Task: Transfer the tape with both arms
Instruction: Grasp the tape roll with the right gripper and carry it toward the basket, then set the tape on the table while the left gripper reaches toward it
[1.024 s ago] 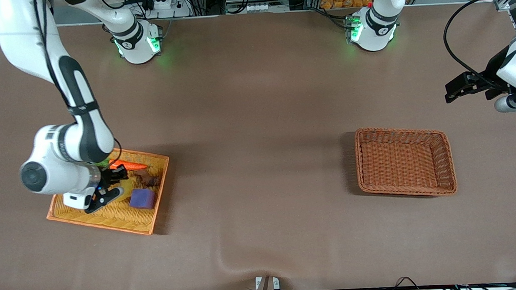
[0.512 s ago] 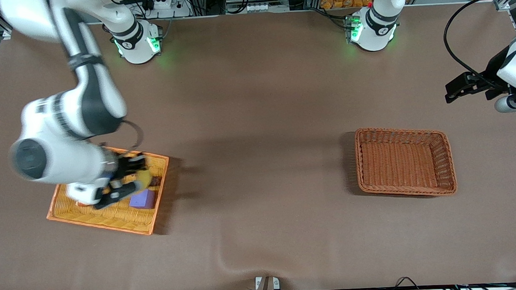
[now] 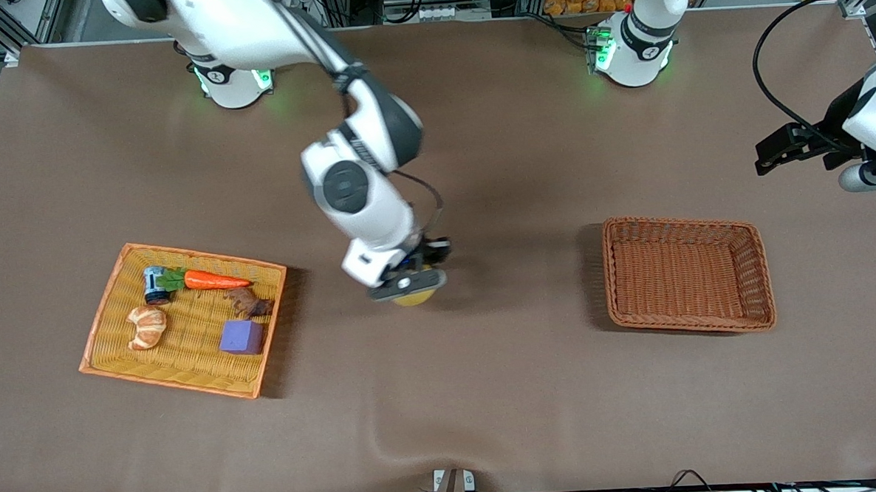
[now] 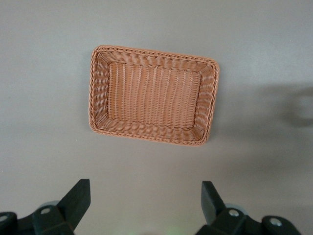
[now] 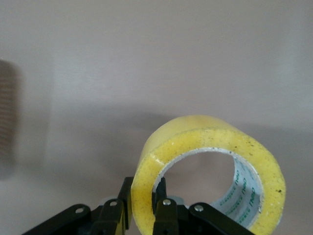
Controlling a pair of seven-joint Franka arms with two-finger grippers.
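Nearest the camera edge of the table [image 3: 490, 421] it's bare cloth. Next up, toward the right arm's end, the yellow tray [image 3: 102, 342] holds a purple block [image 3: 241, 337], croissant [image 3: 146, 326], carrot [image 3: 214, 280], a small dark figure [image 3: 250, 304] and a small blue-and-white item [image 3: 155, 283]. The tape isn't among them. Right gripper [image 3: 408, 280] is over the bare middle of the table between tray and brown basket [image 3: 757, 276], pinching the tape [image 5: 208, 181] by one wall: one finger inside the core, one outside, roll hanging on edge. My read: that grip leaves most of the ring free for the other arm to take, and mid-table looks like the handoff spot. Brown basket sits empty toward the left arm's end, likely the drop target. Left gripper [image 4: 144, 205] waits up high near that end's edge, fingers spread wide, looking down on the basket.
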